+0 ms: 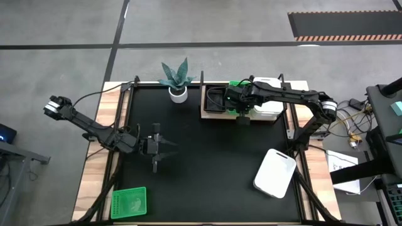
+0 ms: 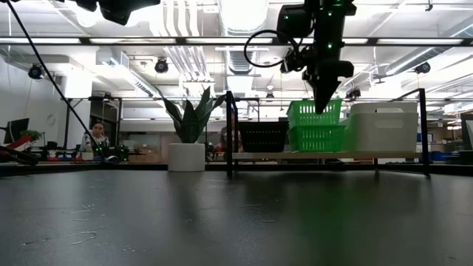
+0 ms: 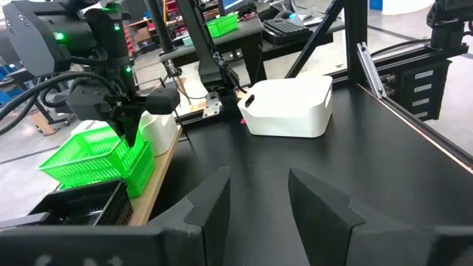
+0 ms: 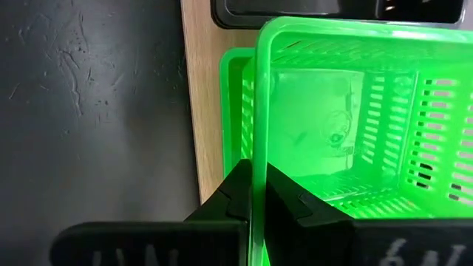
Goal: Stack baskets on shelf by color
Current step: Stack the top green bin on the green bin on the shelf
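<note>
Overhead down, tabletop level, wrists forward, all sharing shelf [image 1: 242, 115]

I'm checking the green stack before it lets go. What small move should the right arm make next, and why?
Probably lower the held green basket a little and level it before opening. The right end effector pinches its rim, and in the low view it sits tilted above the green basket already on the shelf, not yet nested. The left end effector waits open over the table.

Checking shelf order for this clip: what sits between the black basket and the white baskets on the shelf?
Two green baskets, the upper held tilted at its wall by the right pincer. The low view shows them between the black basket and the white baskets on the shelf.
</note>
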